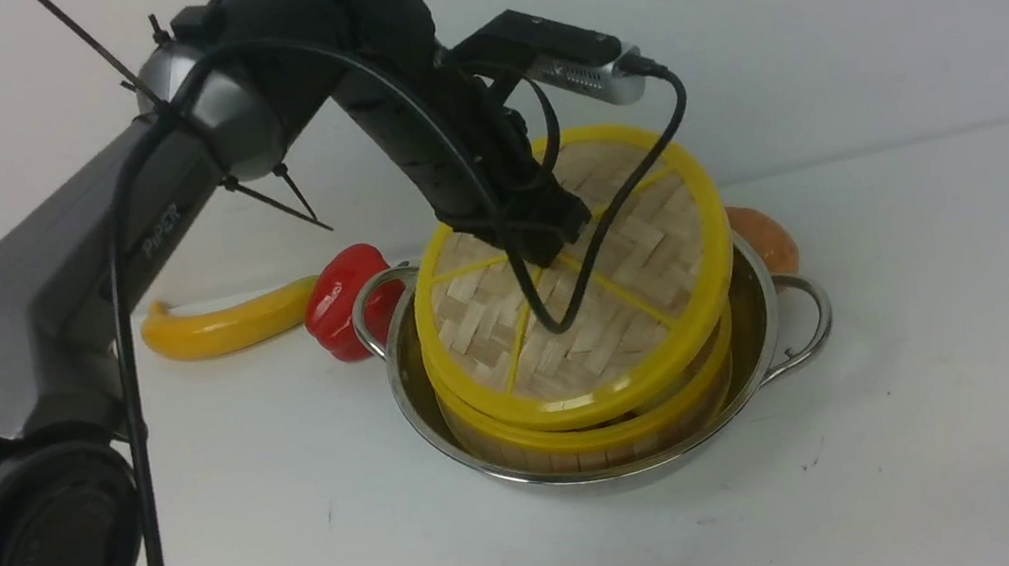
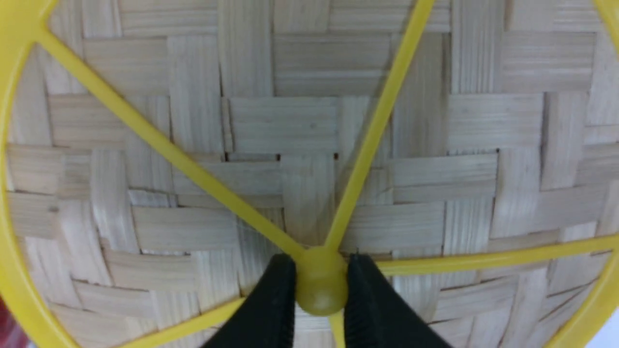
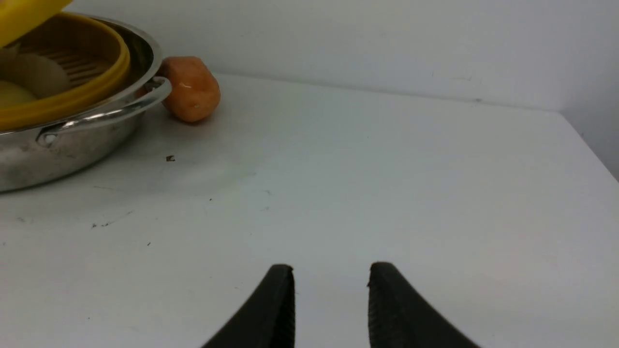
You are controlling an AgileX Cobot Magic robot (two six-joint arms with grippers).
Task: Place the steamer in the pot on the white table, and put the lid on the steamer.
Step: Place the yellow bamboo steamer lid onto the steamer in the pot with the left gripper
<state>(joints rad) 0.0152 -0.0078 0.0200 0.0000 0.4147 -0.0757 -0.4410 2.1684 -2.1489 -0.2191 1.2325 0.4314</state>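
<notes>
The steel pot [image 1: 761,303] stands on the white table [image 1: 935,377] with the bamboo steamer [image 1: 590,436] inside it. The woven lid [image 1: 629,304] hangs tilted over the steamer, its near edge low on the steamer's rim and its far edge raised. My left gripper [image 1: 558,239] is shut on the lid's yellow centre knob [image 2: 320,280], one black finger on each side of it. In the right wrist view the steamer [image 3: 72,96] shows pale buns inside, and my right gripper [image 3: 331,275] stands open over bare table, away from the pot [image 3: 87,130].
A yellow banana [image 1: 227,322] and a red pepper [image 1: 345,298] lie left of the pot. An orange fruit [image 1: 766,237] sits behind the pot's right handle. A pale wall rises behind the table.
</notes>
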